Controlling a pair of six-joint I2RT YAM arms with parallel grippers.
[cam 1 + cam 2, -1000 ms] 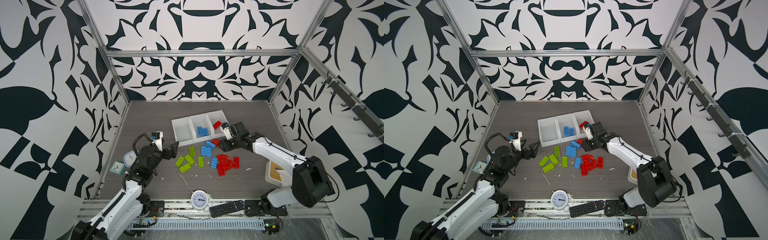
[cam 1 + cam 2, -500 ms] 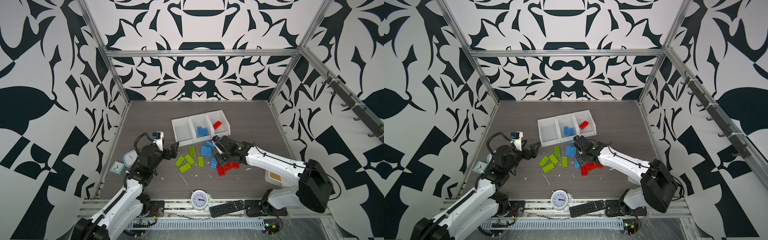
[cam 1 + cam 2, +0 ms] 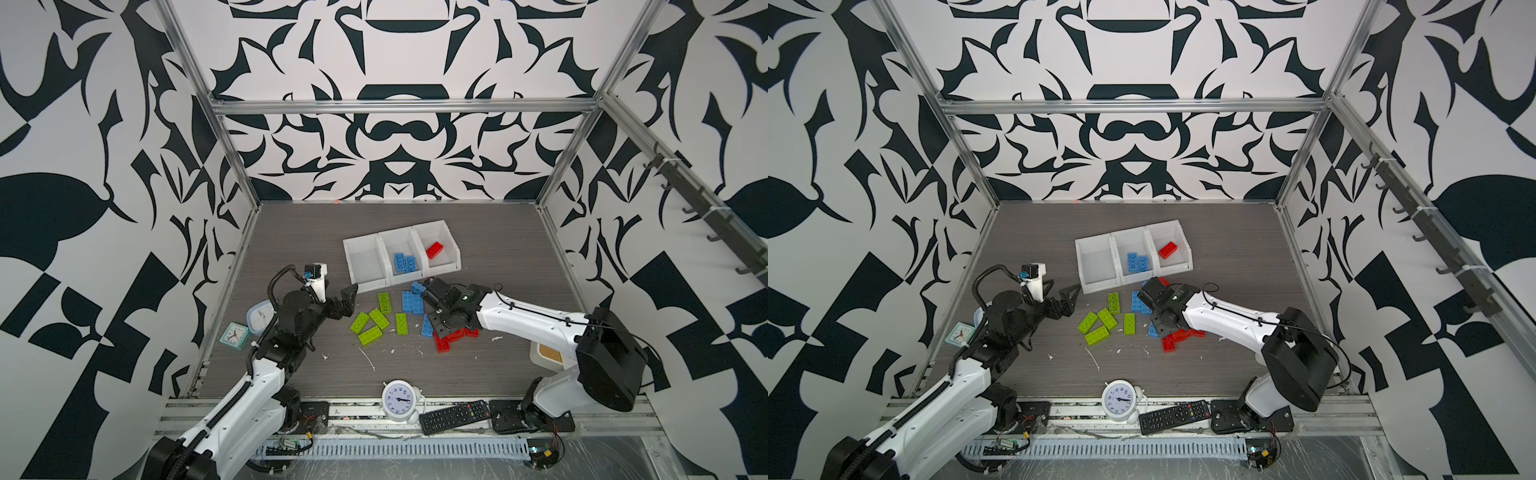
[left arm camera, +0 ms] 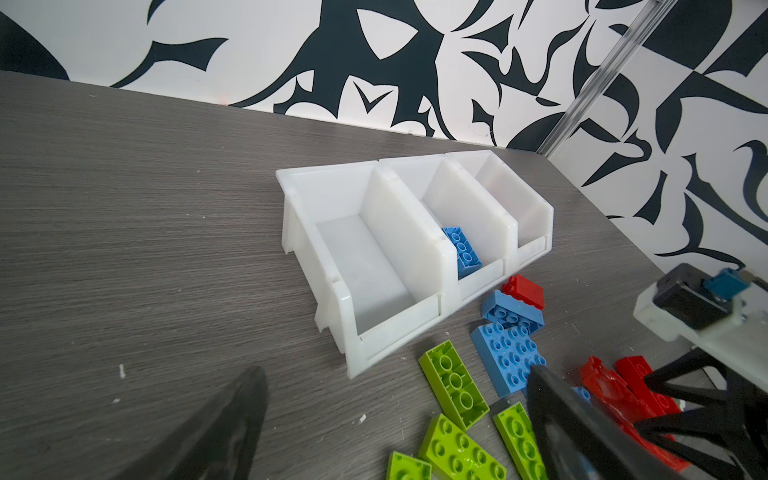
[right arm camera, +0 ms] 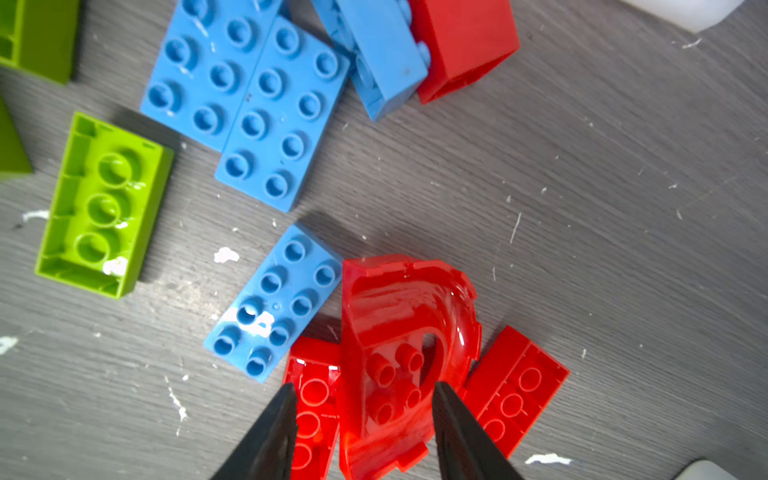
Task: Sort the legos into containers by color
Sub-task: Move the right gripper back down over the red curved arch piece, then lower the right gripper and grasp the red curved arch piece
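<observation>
1. Both top views: high, front, angled down; same whole grey wood-grain surface [image 3: 498, 257].
2. Left wrist: low, oblique, facing three joined white plastic bins [image 4: 397, 216].
3. Right wrist: close above red curved plastic arch piece [image 5: 395, 316].

Both arms reaching in, both sets of jaws apart.
My left arm stretches forward with the wrist raised, its left gripper [image 3: 341, 297] spread as wide as it goes; my right arm reaches across toward the middle, wrist tipped down, right gripper [image 5: 362, 388] low with jaws partly apart.
</observation>
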